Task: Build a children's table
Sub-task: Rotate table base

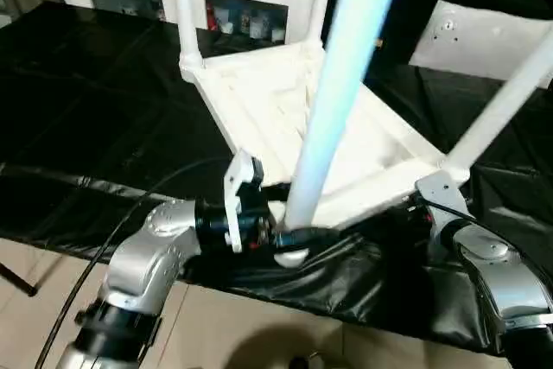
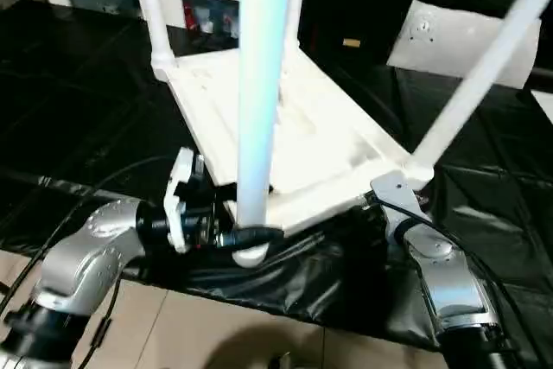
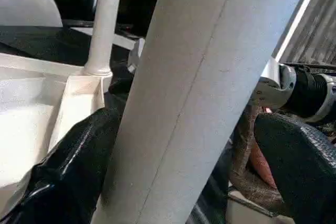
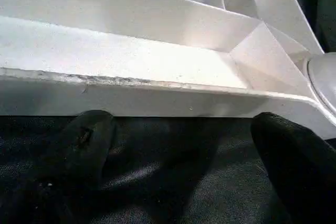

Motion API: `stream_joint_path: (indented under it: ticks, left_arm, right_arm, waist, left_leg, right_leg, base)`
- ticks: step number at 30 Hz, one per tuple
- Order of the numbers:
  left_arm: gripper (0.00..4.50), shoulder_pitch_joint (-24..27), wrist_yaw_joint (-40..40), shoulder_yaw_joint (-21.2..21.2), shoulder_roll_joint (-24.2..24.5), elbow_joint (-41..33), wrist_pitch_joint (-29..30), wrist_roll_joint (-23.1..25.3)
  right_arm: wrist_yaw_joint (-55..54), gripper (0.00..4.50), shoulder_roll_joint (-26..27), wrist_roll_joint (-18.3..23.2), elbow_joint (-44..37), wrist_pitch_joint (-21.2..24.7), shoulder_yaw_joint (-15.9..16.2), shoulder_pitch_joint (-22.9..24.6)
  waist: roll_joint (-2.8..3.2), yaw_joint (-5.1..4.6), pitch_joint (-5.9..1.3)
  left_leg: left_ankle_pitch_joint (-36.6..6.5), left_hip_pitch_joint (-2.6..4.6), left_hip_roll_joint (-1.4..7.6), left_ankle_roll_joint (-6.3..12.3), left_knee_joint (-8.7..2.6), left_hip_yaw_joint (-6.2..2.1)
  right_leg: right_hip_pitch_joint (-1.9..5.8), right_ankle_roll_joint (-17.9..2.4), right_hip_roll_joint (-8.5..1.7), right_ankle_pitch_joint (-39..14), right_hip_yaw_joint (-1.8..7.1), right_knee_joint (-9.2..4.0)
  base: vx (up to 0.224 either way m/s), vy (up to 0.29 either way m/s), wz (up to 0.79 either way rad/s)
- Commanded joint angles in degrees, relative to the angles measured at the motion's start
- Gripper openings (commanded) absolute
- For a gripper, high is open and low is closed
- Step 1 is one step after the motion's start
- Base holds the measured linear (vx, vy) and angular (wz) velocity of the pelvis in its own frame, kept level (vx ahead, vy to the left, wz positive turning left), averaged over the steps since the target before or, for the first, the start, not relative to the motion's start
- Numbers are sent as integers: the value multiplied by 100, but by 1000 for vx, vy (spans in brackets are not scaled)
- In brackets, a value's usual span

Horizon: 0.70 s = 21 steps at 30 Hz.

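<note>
The left arm (image 1: 143,270) is shiny silver and bends up from the 7 o'clock corner of the head view. Its wrist turns sideways toward 3 o'clock. The left gripper (image 1: 289,239) has two black fingers, spread wide, with the nearest leg (image 1: 333,118) between them down low. In the left wrist view one bumpy black finger (image 3: 299,161) stands apart from that leg, so it is not squeezed tight.

The nearest leg is a long, smooth, round white tube. It rises from the near left corner of the tabletop (image 1: 259,105) toward 12 o'clock. The tabletop is white plastic and lies upside down in the middle, on a crinkly, shiny black sheet (image 1: 78,101). Its underside has straight ribs. A second leg (image 1: 183,6) stands in the far corner at 11 o'clock. Another leg (image 1: 505,101) leans up toward 2 o'clock from the near right corner.

The right arm (image 1: 505,278) is silver too and comes up from 5 o'clock. The right gripper (image 4: 184,156) points at the tabletop's near edge. Its two black fingers (image 4: 296,161) are wide apart and hold nothing.

At 2 o'clock lies a flat white board (image 1: 484,36).
</note>
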Motion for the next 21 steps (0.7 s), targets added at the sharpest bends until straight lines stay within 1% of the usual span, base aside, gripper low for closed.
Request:
stream_joint_path:
  ticks: [1, 3, 4, 5, 6, 7, 8, 9, 11, 12, 13, 14, 16, 18, 19, 20, 21]
  left_arm:
    - [447, 0, -20, -183, -30, -258, 126, -169]
    - [447, -14, 0, -211, -55, -297, 137, -172]
    - [447, -26, 26, -227, -77, -315, 133, -158]
    - [447, -30, 14, -239, -77, -338, 161, -176]
    - [447, -39, 24, -245, -90, -367, 193, -181]
    - [447, -52, 22, -256, -101, -388, 224, -187]
    - [447, -58, 18, -263, -106, -398, 239, -190]
    - [447, -63, 22, -276, -118, -416, 250, -187]
    - [447, -59, 47, -290, -141, -447, 260, -177]
    - [447, -77, 73, -318, -178, -447, 266, -169]
    - [447, -89, 93, -335, -202, -441, 256, -159]
    - [447, -99, 108, -348, -220, -432, 248, -149]
    - [447, -144, 153, -379, -256, -343, 144, -53]
    - [447, -234, 218, -376, -310, -187, 16, 82]
    - [447, -298, 246, -368, -333, -103, -46, 160]
    - [447, -302, 248, -367, -335, -96, -50, 166]
    - [447, -390, 304, -341, -401, 15, -128, 222]
  right_arm:
    - [4, 450, 13, -130, 352, 14, 105, -34]
    - [-11, 450, 123, -134, 506, -100, 168, -179]
    - [-23, 450, 205, -142, 617, -197, 219, -292]
    - [-41, 450, 289, -123, 690, -229, 233, -384]
    - [-63, 450, 401, -108, 793, -286, 260, -520]
    - [-84, 450, 529, -110, 901, -334, 315, -689]
    - [-93, 450, 598, -119, 958, -354, 353, -786]
    - [-104, 450, 707, -136, 1034, -386, 417, -936]
    - [-118, 450, 809, -131, 1102, -421, 453, -1060]
    - [-78, 450, 901, -144, 1239, -500, 527, -1219]
    - [-74, 450, 929, -161, 1302, -536, 555, -1277]
    - [-73, 450, 945, -173, 1350, -563, 570, -1316]
    - [-74, 450, 1002, -210, 1517, -640, 583, -1431]
    - [-88, 450, 1086, -282, 1769, -764, 580, -1586]
    - [-100, 450, 1141, -317, 1916, -835, 571, -1678]
    - [-100, 450, 1145, -319, 1927, -840, 570, -1685]
    - [-84, 450, 1212, -319, 2076, -959, 585, -1782]
  waist:
    - [-36, -7, -311]
    - [-29, -38, -310]
    - [-27, -46, -312]
    - [-41, -79, -319]
    - [-39, -92, -315]
    - [-34, -125, -322]
    - [-38, -146, -318]
    - [-52, -196, -319]
    - [-61, -235, -313]
    - [-105, -241, -315]
    - [-81, -255, -317]
    - [-104, -266, -321]
    - [-89, -281, -319]
    - [-87, -290, -326]
    - [-78, -286, -326]
    - [-75, -277, -336]
    - [-57, -276, -336]
  left_leg:
    - [108, -114, 296, 541, -457, -9]
    - [44, -110, 293, 468, -464, -14]
    - [32, -114, 295, 448, -467, -20]
    - [21, -131, 290, 417, -468, -27]
    - [-4, -131, 292, 399, -472, -29]
    - [-51, -147, 293, 355, -476, -41]
    - [-93, -164, 289, 337, -485, -51]
    - [-265, -157, 281, 262, -483, -47]
    - [-391, -149, 278, 229, -480, -41]
    - [-396, -164, 276, 234, -481, -42]
    - [-389, -174, 275, 231, -483, -51]
    - [-382, -175, 276, 236, -478, -46]
    - [-375, -173, 271, 245, -467, -36]
    - [-344, -167, 278, 247, -464, -27]
    - [-315, -162, 266, 255, -459, -15]
    - [-280, -159, 274, 257, -456, -15]
    - [-236, -168, 273, 253, -454, -13]
  right_leg:
    - [364, -1237, -434, -1313, 293, -378]
    - [355, -1228, -425, -1309, 290, -379]
    - [363, -1231, -430, -1306, 289, -380]
    - [379, -1233, -432, -1276, 290, -376]
    - [376, -1232, -431, -1282, 291, -379]
    - [390, -1238, -435, -1291, 287, -374]
    - [399, -1229, -433, -1341, 280, -375]
    - [388, -1161, -436, -1568, 278, -402]
    - [376, -1101, -431, -1751, 285, -432]
    - [387, -1066, -431, -1802, 283, -441]
    - [384, -1038, -434, -1856, 283, -434]
    - [380, -1029, -437, -1866, 282, -439]
    - [365, -1020, -431, -1885, 286, -447]
    - [356, -1056, -420, -1798, 286, -437]
    - [355, -1082, -409, -1726, 286, -440]
    - [364, -1107, -415, -1639, 293, -428]
    - [366, -1142, -406, -1553, 291, -421]
  base:
    - [0, 0, 0]
    - [0, 0, 0]
    - [0, 0, 0]
    - [0, 0, 0]
    - [0, 0, 0]
    - [0, 0, 0]
    - [0, 0, 0]
    - [0, 0, 0]
    - [0, 0, 0]
    - [0, 0, 0]
    - [0, 0, 0]
    - [0, 0, 0]
    - [0, 0, 0]
    - [0, 0, 0]
    - [0, 0, 0]
    - [0, 0, 0]
    - [0, 0, 0]
